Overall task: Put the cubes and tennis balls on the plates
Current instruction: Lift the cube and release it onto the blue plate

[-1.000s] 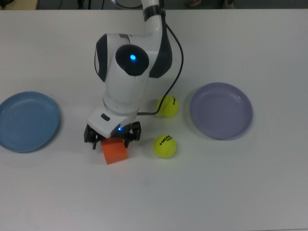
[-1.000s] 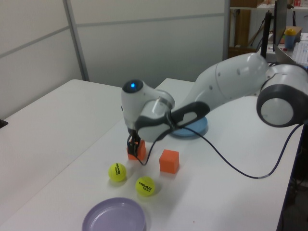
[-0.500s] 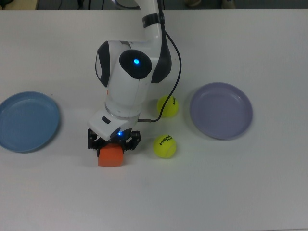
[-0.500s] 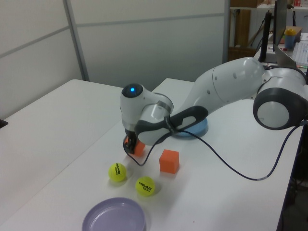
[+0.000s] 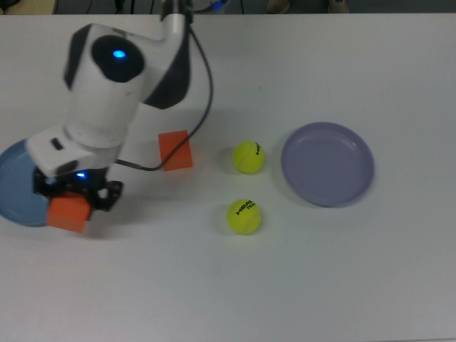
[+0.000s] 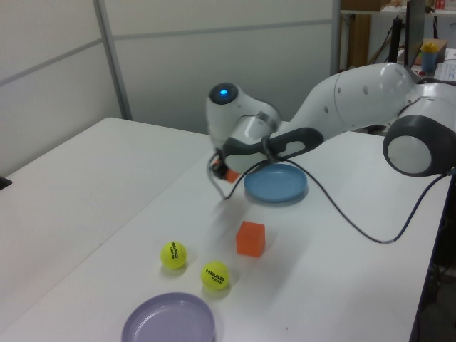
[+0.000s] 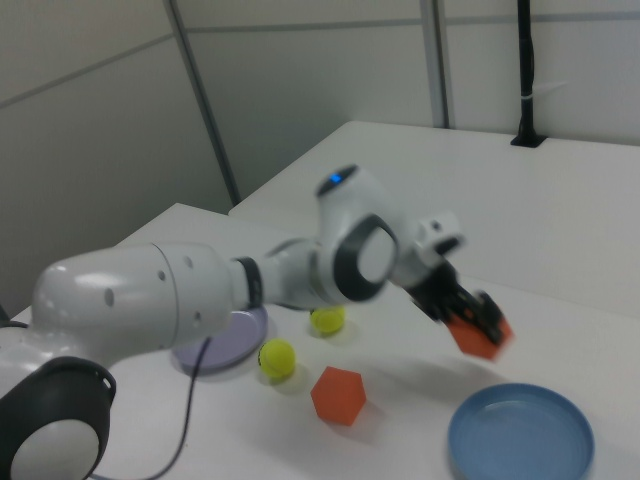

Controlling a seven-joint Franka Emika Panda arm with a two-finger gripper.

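I have one cube (image 5: 69, 213) clamped in the jaws, raised off the table beside the blue plate (image 5: 16, 187); next I judge: move over it, lower, release.

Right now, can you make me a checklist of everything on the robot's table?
Surface: white table, bare apart from the job's things.
Job's things: one orange cube carried beside the blue plate; other cube and two tennis balls on the table; lavender plate empty.
Clutter: nothing seen.
Gripper: fingers shut on the carried cube.
Cables: black cable along the arm.
Surroundings: grey wall panels.
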